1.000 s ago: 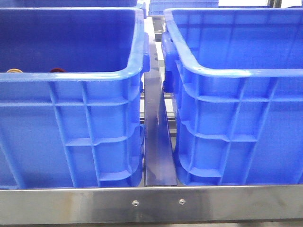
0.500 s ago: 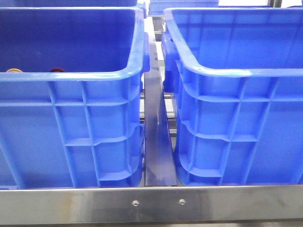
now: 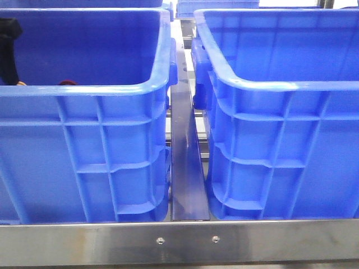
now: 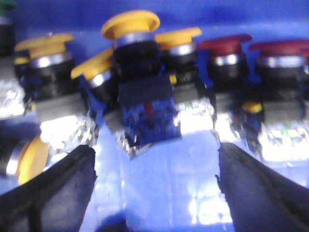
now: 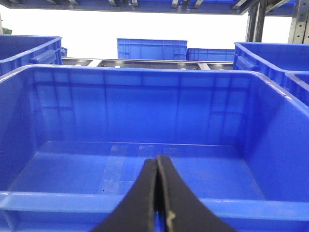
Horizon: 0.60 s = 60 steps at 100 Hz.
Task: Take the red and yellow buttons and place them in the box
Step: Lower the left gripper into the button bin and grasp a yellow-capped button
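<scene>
The box is the right-hand blue crate, with a pale streak on its front rim. The twin crate on the left holds the buttons; only a red cap and a sliver of a yellow one peek over its rim. In the left wrist view several yellow buttons and red buttons stand on black bodies. My left gripper is open and empty, low over the crate floor just before the middle yellow button's blue block. My right gripper is shut and empty at the near rim of an empty blue crate.
My left arm shows as a dark shape inside the left crate's far left. A steel rail runs between the crates and a steel bar crosses the front. More blue crates stand behind.
My left arm has come into the front view at the left crate's far left, partly covering the yellow cap seen there before. The crates have not moved.
</scene>
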### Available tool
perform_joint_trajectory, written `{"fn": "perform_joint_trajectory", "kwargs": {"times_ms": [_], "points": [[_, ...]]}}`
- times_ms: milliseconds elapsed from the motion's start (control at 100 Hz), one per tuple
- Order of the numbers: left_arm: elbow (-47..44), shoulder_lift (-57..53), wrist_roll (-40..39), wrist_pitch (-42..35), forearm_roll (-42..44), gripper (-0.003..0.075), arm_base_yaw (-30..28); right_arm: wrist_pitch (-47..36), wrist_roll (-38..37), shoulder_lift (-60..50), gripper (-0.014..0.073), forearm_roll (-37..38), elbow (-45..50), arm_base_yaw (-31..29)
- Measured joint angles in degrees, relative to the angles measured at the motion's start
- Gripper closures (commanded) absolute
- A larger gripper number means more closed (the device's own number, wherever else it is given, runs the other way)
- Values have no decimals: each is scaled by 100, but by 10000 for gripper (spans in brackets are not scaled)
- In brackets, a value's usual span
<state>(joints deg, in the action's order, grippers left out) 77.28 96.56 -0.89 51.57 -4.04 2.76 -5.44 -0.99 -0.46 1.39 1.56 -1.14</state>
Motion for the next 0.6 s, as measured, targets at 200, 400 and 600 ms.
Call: {"fn": "perform_joint_trajectory", "kwargs": {"times_ms": [200, 400, 600], "points": [[180, 420, -3, -114, -14, 227, 0, 0, 0, 0, 659, 0, 0, 0], [231, 560, -3, -430, -19, 284, 0, 0, 0, 0, 659, 0, 0, 0], [249, 560, -3, -541, -28, 386, 0, 0, 0, 0, 659, 0, 0, 0]]}}
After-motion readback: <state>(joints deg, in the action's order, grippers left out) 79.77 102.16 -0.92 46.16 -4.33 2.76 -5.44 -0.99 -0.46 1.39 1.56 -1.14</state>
